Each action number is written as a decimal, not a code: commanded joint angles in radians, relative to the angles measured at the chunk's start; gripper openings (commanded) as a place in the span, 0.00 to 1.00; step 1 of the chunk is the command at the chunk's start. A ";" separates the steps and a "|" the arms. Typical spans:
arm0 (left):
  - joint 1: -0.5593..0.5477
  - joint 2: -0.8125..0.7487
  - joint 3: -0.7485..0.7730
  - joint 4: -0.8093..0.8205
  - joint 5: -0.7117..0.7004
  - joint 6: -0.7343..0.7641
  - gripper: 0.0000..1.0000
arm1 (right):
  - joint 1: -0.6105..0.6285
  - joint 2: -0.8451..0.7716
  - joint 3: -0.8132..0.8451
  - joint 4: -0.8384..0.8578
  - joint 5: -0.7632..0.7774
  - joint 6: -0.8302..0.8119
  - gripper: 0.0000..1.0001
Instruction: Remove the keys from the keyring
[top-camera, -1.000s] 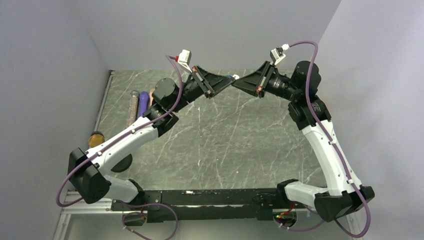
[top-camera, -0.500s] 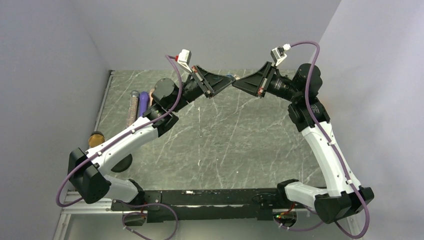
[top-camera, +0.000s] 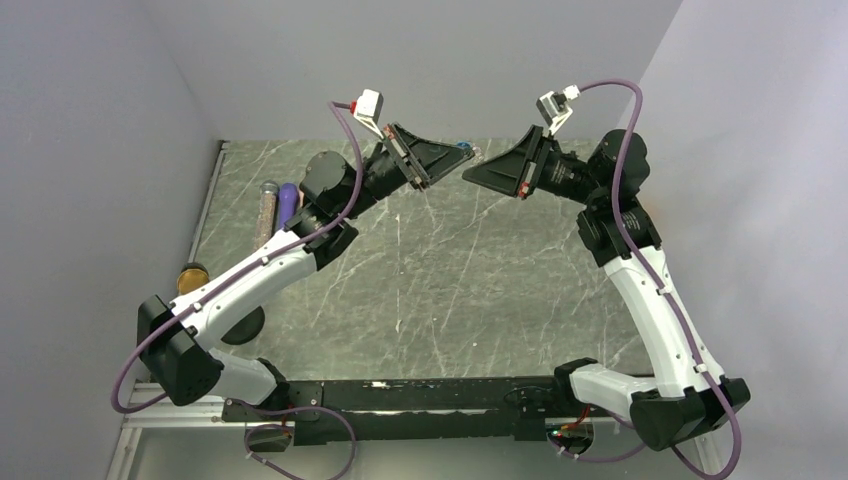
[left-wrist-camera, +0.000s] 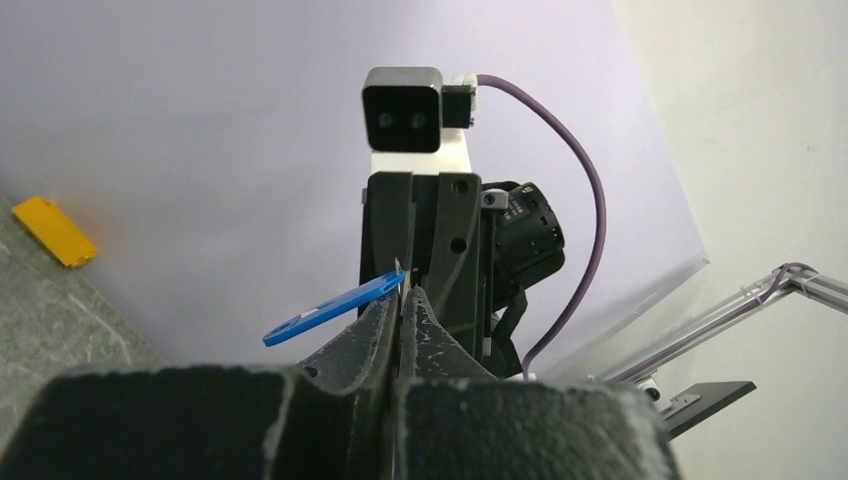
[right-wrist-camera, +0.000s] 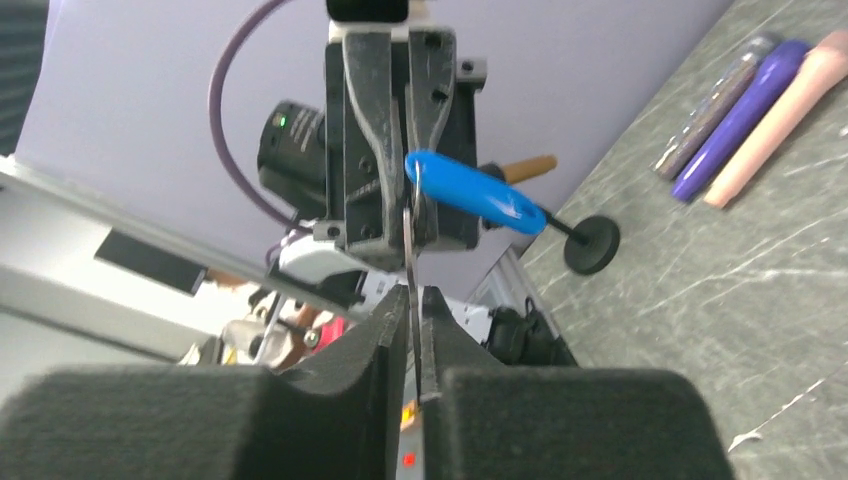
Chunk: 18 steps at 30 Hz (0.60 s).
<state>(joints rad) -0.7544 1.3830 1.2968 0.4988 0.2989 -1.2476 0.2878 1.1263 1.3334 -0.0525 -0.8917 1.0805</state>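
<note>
Poking sideways from the left claw (left-wrist-camera: 399, 297) clamped on it, blue key (left-wrist-camera: 325, 312) is faced by right claw (right-wrist-camera: 415, 305); its grip can't be told.

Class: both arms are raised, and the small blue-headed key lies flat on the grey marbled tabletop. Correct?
No. The small blue-headed key is not on the grey marbled tabletop; it is held in the air at the tip of the left end effector, as the left wrist view shows. The rest stands.

Blue-headed key (right-wrist-camera: 475, 192), tilted in mid-air, silvery metal part (right-wrist-camera: 410, 245) at one end
</note>
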 joint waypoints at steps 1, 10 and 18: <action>-0.001 -0.002 0.046 0.068 -0.026 0.050 0.00 | 0.019 -0.022 0.000 0.020 -0.151 -0.022 0.17; -0.001 0.006 0.067 0.065 0.021 0.085 0.00 | 0.018 -0.030 0.003 0.020 -0.166 -0.044 0.45; 0.068 0.015 0.119 -0.029 0.342 0.209 0.00 | -0.003 -0.010 0.142 -0.197 -0.174 -0.218 0.62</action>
<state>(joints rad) -0.7250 1.4109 1.3903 0.4686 0.4473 -1.1030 0.2985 1.1263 1.3800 -0.1757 -1.0416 0.9592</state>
